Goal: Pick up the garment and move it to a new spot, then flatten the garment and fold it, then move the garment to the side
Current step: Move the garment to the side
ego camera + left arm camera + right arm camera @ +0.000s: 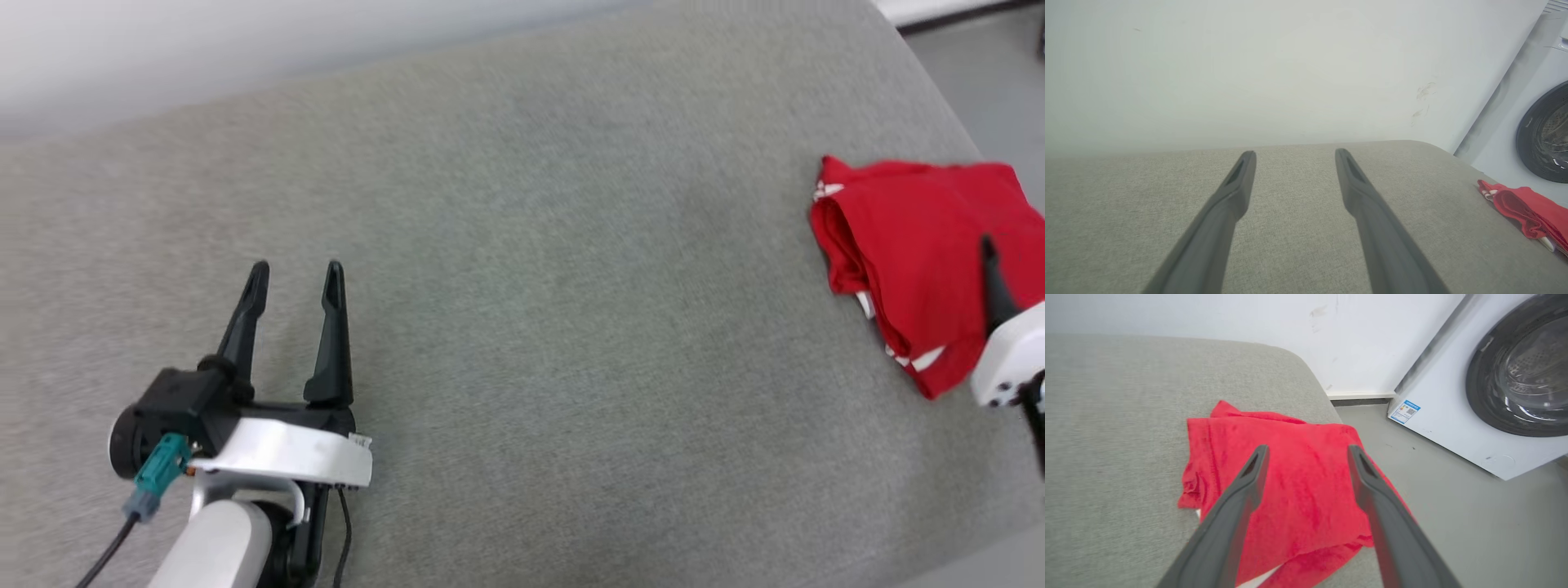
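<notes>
Grey bench. Folded red shirt at its edge, apparently set aside. Right gripper wide open above the shirt; left gripper open, well apart. Next: withdraw.

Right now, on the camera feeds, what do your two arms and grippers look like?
The left gripper has two long black tapering fingers on a black base, a curved white wrist shell, a teal plug with a dark cable, and a pale rounded forearm. The right gripper has the same dark fingers, each with a narrow slot near the tip, and a white shell.
</notes>
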You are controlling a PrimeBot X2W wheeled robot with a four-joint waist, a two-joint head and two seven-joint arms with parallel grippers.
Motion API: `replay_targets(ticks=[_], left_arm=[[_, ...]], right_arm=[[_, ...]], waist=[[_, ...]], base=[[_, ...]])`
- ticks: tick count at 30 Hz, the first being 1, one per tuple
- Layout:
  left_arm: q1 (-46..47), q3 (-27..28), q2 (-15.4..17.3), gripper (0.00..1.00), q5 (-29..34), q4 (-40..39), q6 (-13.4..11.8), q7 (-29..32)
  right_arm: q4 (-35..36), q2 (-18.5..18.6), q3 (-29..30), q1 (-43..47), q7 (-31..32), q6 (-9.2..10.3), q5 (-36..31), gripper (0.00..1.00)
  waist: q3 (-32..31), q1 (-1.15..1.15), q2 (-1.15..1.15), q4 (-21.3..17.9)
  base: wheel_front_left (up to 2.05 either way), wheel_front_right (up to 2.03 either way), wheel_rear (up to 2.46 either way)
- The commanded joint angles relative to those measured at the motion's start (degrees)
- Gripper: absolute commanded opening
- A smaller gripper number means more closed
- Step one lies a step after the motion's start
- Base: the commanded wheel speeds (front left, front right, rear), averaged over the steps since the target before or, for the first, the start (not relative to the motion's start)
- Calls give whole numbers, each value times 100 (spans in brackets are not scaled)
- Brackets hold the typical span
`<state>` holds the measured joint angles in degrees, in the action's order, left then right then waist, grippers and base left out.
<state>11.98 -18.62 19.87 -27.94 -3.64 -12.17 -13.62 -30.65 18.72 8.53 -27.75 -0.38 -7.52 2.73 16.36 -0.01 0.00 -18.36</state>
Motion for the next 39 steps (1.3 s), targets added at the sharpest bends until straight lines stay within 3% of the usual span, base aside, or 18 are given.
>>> replay_targets(ticks=[1,11,18,27,39], left_arm=[[-101,8,-16,100,-7,37,-24,-33],[-368,-62,-178,100,-52,384,-4,-103],[-582,-63,-139,100,1,616,-48,-118],[-991,-257,-80,100,36,792,-31,-69],[-1143,-257,-163,100,-25,804,-42,-115]], right_arm=[[166,-72,-42,190,-40,6,55,100],[1904,-835,-83,1541,-255,6,422,100],[2876,-1186,-286,2275,-197,6,456,100],[3725,-1355,-366,3195,81,6,407,100],[3998,-1532,-372,3543,242,6,401,100]], waist=[[-352,1,0,337],[-856,1,0,1280],[-1178,1,0,1681],[-1588,1,0,1788],[-1787,1,0,1766]], base=[[0,0,0],[0,0,0],[0,0,0],[0,0,0],[0,0,0]])
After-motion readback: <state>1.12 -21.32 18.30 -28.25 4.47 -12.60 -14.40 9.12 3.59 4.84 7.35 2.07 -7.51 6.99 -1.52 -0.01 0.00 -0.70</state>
